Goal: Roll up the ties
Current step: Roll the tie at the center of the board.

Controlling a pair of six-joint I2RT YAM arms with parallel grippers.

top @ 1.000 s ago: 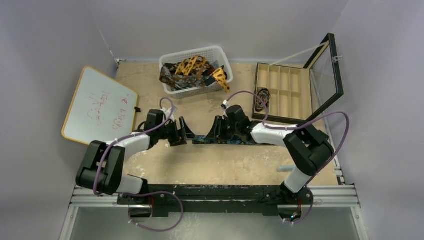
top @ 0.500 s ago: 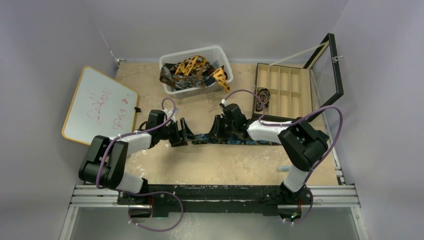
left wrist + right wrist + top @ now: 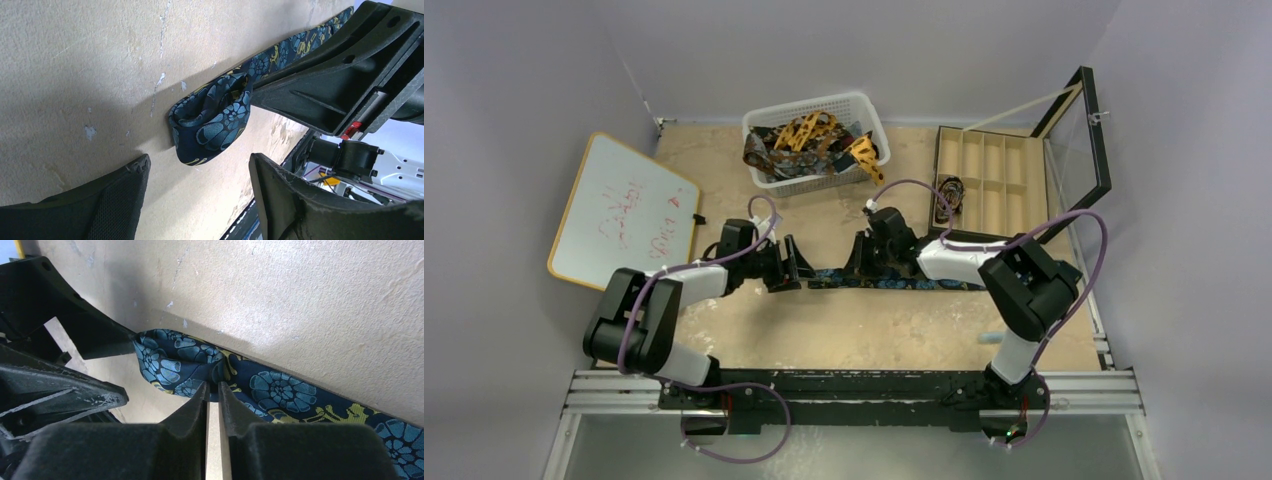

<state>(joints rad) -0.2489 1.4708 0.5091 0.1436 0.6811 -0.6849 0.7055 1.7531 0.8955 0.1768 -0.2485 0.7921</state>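
Note:
A dark navy tie (image 3: 924, 284) with blue-gold print lies stretched across the table's middle. Its left end is folded over into a small loop (image 3: 215, 117). My right gripper (image 3: 861, 262) is shut on that fold (image 3: 213, 385), with the tie (image 3: 285, 392) running off to the right. My left gripper (image 3: 790, 264) is open just left of the folded end. In its wrist view the jaws (image 3: 200, 167) straddle bare table below the loop without touching it. More ties (image 3: 809, 140), orange-yellow and dark brown, sit heaped in the basket.
A white mesh basket (image 3: 769, 180) stands at the back centre. A black compartment box (image 3: 984, 160) with its lid open is at the back right, with a rolled tie (image 3: 948, 198) in it. A whiteboard (image 3: 624, 210) lies at the left.
My right gripper has closed on the tie's fold, hardly moving otherwise. The left gripper stays open and has hardly moved.

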